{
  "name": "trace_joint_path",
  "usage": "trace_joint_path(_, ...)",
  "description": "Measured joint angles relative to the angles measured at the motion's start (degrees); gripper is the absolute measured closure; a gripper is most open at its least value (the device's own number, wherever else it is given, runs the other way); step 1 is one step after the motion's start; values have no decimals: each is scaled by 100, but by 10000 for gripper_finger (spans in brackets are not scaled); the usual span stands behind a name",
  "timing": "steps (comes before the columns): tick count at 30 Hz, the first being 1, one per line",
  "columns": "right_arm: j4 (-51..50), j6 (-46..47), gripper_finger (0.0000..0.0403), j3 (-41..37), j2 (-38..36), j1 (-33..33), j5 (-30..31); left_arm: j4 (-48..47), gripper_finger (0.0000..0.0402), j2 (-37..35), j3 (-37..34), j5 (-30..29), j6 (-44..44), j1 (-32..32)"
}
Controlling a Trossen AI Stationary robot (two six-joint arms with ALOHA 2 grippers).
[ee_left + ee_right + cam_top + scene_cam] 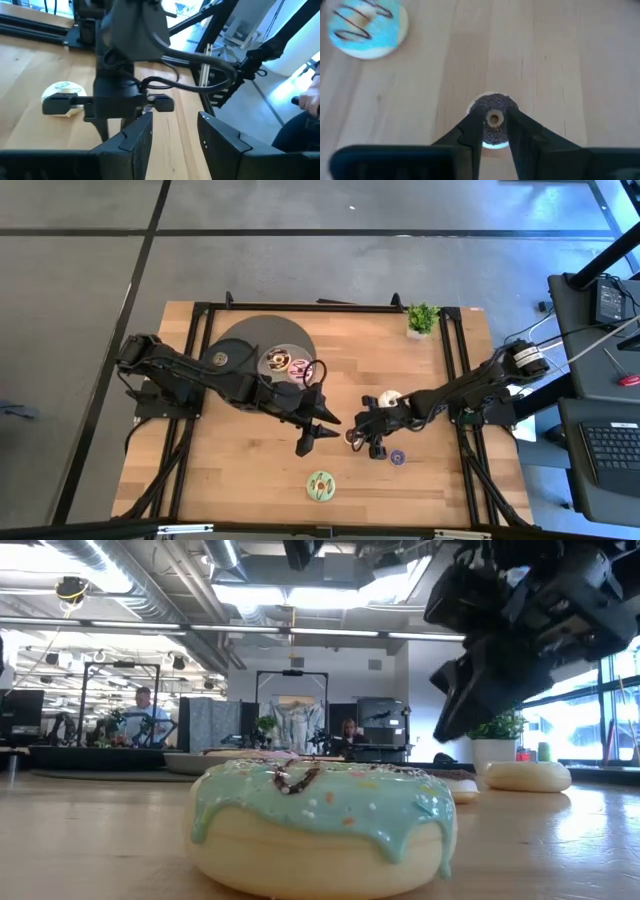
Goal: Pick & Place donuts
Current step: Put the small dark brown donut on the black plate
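Observation:
My right gripper [362, 438] stands right of the table's middle, its fingers above a tiny chocolate donut [493, 120]. My left gripper [320, 436] is open beside it, toward the table's left, and holds nothing; its fingers [137, 142] point toward the right arm. A green-iced donut [320, 485] lies flat near the near edge and fills the low view [322, 825]. A cream-white donut [390, 397] and a tiny purple one [398, 457] lie flat by the right gripper. Two more donuts [287, 364] rest on the dark round disc [250, 340]. My right gripper is opening above the tiny chocolate donut and does not hold it yet. The fingers come from above, pointing down. The donut lies level with its sprinkled top up. It is on the table.
A small potted plant [422, 320] stands at the far right corner. The dark disc takes up the far left part of the table. Bare wood lies along the near left and between the green donut and the grippers. People and desks show in the room beyond.

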Motion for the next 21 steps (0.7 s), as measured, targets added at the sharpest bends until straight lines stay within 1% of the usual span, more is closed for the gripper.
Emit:
trace_joint_path(6, 180, 6, 255, 0, 249, 0, 59, -176, 253, -22, 0, -176, -251, -144)
trace_joint_path(10, 291, 31, 235, 0, 377, 0, 174, -156, 251, -62, 0, -301, -280, -210)
trace_joint_path(12, 206, 148, 232, 0, 455, -1, 332, -167, 250, -64, 0, -345, -340, -236)
trace_joint_path(16, 250, 178, 237, 2, 656, -4, 358, -193, 250, -66, 0, -348, -398, -262)
trace_joint_path(21, 263, 487, 261, 4, 737, -2, 359, -196, 253, -63, 0, -341, -417, -267)
